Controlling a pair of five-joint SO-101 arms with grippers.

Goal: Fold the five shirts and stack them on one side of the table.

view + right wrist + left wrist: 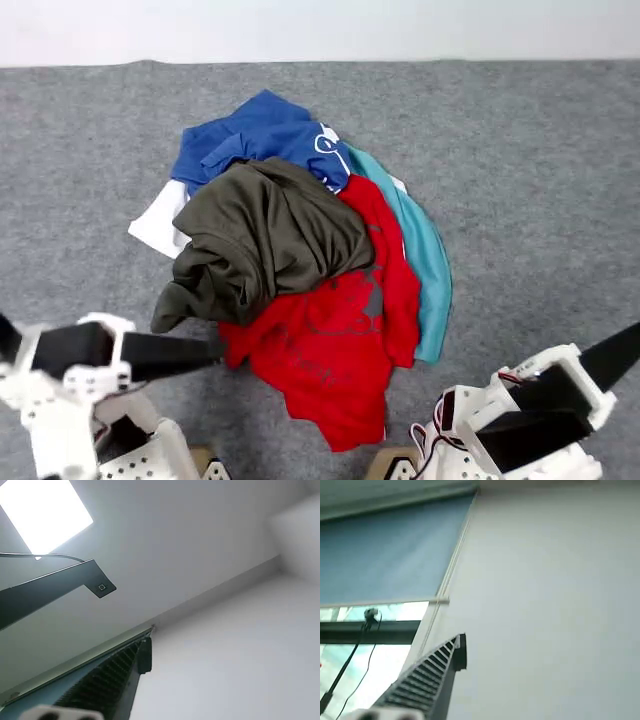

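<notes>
We see the shirts (300, 260) heaped mid table (530, 170), beyond the left gripper (456, 652) and right gripper (143, 655), both tilted upward. We cannot tell whether either is open. Open table surrounds the heap.

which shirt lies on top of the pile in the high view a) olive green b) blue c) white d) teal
a: the olive green shirt overlaps both the blue shirt and the red shirt, and nothing lies over it.
</notes>
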